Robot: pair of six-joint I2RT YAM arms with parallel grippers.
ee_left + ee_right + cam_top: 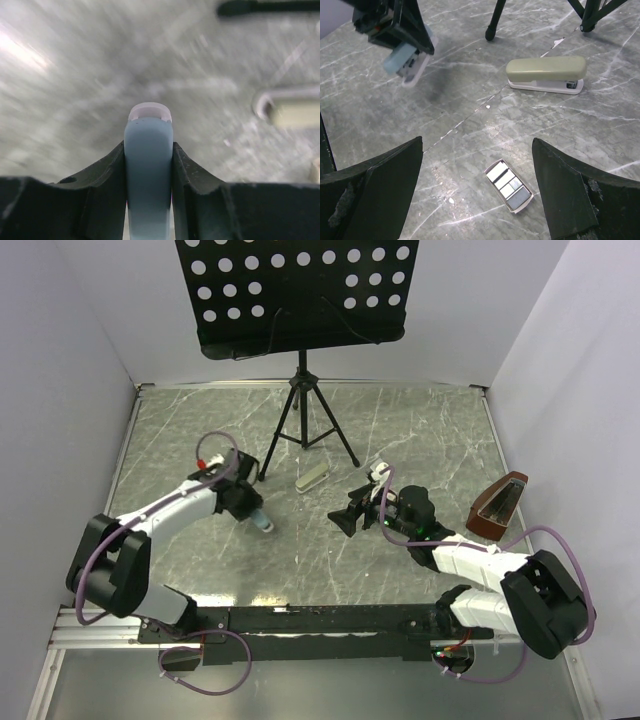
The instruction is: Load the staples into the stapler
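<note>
L pincer (148, 148) clamped on a light-blue stapler (148, 125). R pincer (477, 145) wide apart, holding nothing. Below it lies the small open staples box (509, 186), silvery strips inside, flat on the bench (600, 130). Beige stapler (545, 74) sits beyond, well apart.

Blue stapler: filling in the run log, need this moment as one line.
left gripper: shut on blue stapler | right gripper: open above staple box | beige stapler: on table
</note>
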